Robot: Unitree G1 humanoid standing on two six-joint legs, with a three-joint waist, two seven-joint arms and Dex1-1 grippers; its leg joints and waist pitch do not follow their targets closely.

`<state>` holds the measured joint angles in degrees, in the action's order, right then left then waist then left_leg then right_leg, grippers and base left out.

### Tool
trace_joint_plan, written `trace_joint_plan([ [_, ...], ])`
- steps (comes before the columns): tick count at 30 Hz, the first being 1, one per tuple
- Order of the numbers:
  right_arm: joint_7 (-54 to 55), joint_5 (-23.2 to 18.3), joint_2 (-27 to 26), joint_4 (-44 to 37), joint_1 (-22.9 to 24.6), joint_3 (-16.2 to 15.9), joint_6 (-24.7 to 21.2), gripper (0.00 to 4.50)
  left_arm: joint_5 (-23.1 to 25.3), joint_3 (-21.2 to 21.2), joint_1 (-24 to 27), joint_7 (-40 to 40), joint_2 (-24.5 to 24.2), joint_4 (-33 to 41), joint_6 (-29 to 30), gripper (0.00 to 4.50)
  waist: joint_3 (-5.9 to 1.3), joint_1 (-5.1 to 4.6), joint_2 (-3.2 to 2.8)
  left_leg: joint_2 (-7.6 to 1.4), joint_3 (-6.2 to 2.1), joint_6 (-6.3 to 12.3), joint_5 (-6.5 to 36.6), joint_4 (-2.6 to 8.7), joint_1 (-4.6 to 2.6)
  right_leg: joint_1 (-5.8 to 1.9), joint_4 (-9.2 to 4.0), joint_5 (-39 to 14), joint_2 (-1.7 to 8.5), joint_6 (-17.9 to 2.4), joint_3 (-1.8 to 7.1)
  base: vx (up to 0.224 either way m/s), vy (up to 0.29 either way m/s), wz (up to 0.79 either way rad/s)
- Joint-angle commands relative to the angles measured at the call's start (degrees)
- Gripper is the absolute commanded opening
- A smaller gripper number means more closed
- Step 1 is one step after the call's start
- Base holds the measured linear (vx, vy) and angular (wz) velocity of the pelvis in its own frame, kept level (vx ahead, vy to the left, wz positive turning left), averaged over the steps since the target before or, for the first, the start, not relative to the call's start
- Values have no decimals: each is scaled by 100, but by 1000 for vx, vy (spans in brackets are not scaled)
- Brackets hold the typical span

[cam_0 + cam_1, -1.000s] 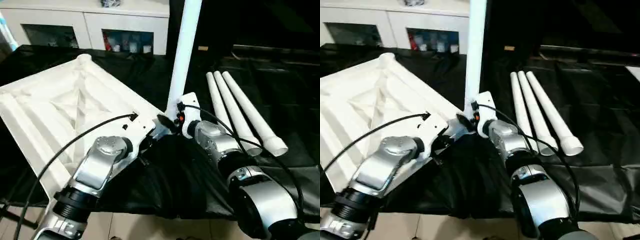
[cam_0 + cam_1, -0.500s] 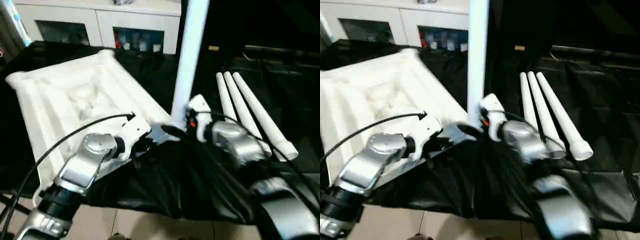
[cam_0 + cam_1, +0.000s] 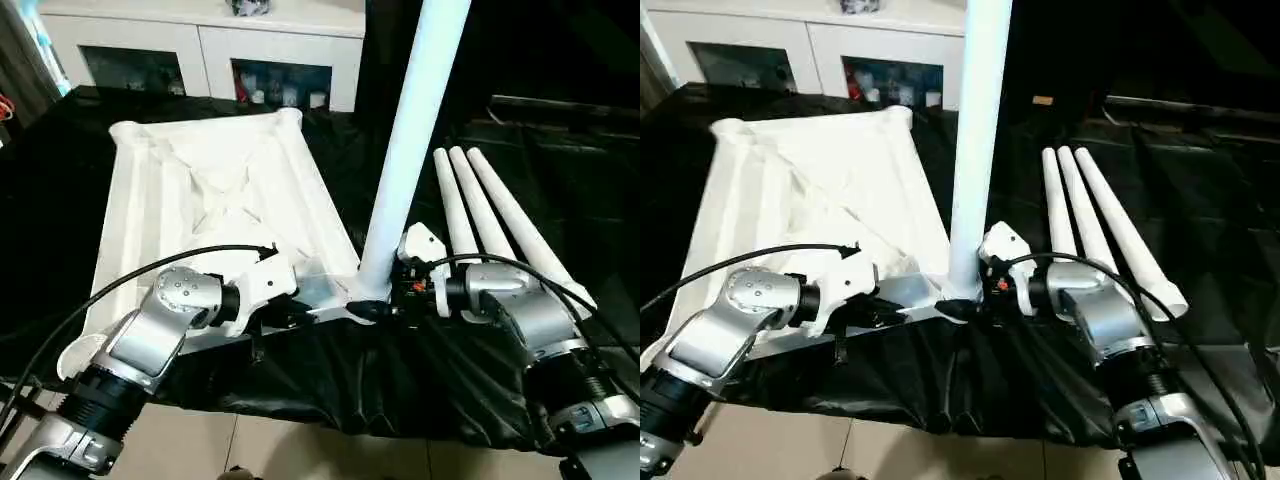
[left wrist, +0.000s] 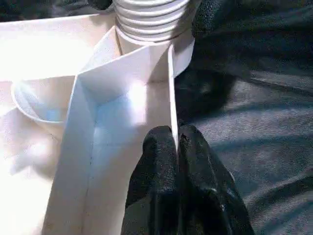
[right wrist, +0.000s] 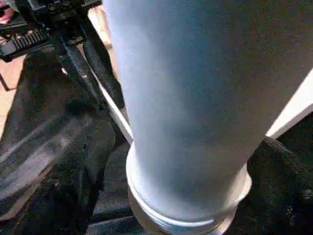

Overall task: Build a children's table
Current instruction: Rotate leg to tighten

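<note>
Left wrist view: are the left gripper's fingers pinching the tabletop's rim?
Yes, the two black fingers are closed on the tabletop's thin edge wall.

The upright leg (image 3: 405, 150) is running off the top edge, hiding its upper end. The right gripper (image 3: 385, 300) is sitting behind that leg's base, so its fingers are staying hidden.

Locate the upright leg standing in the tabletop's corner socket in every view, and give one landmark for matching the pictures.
Left eye view: the upright leg rises right of centre, from the tabletop near corner to the top edge.
Right eye view: at centre, same pose.
Left wrist view: its ribbed base at the top.
Right wrist view: close up, across the middle.
Shared landmark: the left gripper pinching the tabletop's edge wall beside the leg.
</note>
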<state>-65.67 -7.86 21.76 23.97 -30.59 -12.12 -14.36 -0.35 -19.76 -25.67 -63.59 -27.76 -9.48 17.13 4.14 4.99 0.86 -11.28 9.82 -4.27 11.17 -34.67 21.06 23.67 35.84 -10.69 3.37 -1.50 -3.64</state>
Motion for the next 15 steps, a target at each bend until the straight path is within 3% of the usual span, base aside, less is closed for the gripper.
trace_joint_plan([
  [1, -82, -19, 5, -238, 43, -138, -81, 364, -184, -134, -196, -257, 58, 144, -263, 0, -473, -16, -80, -186, -29, 204, 644, 369, -64, -395, -359, -349, 421, -1454, 303, 0, 0, 0],
  [9, -99, 36, 2, -259, 212, -237, -80, 290, -183, -118, -170, -362, 45, -96, -440, 0, -481, -16, -85, -188, -34, 165, 662, 368, -58, -393, -345, -330, 412, -1438, 294, 0, 0, 0],
  [15, 300, 98, -200, -148, 309, -181, -62, 277, -78, -4, -247, 23, 253, -359, -393, 0, -455, -21, -88, -184, -32, 101, 846, 379, -74, -383, -396, -662, 420, -1382, 297, 0, 0, 0],
])
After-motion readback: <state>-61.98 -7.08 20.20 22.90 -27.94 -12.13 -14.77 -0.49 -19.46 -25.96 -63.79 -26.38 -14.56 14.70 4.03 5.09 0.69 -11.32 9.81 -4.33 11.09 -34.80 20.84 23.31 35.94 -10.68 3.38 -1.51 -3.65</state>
